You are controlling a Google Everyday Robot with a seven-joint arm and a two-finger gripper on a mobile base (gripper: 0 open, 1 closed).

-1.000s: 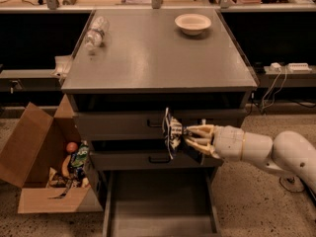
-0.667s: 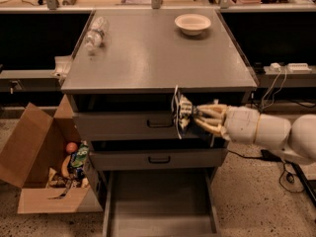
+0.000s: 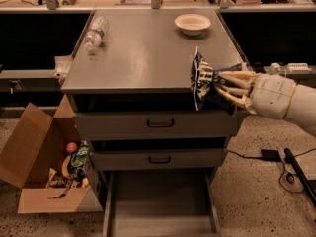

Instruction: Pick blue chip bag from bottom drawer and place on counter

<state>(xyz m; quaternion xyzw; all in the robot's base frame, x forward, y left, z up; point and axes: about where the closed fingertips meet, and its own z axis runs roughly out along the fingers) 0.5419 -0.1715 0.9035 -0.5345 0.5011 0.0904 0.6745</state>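
Observation:
My gripper (image 3: 215,85) comes in from the right and is shut on the blue chip bag (image 3: 200,79), a dark-blue foil bag with white markings. It holds the bag upright at the front right edge of the counter (image 3: 143,48), level with the counter's top. The bottom drawer (image 3: 160,204) stands pulled out below, and its grey floor shows bare.
A white bowl (image 3: 192,23) sits at the back right of the counter and a clear plastic bottle (image 3: 95,32) lies at the back left. Two shut drawers with black handles (image 3: 160,123) are under the top. An open cardboard box (image 3: 47,167) with items stands on the floor at left.
My gripper has risen with the blue chip bag from the level of the upper drawers to the counter's front right edge.

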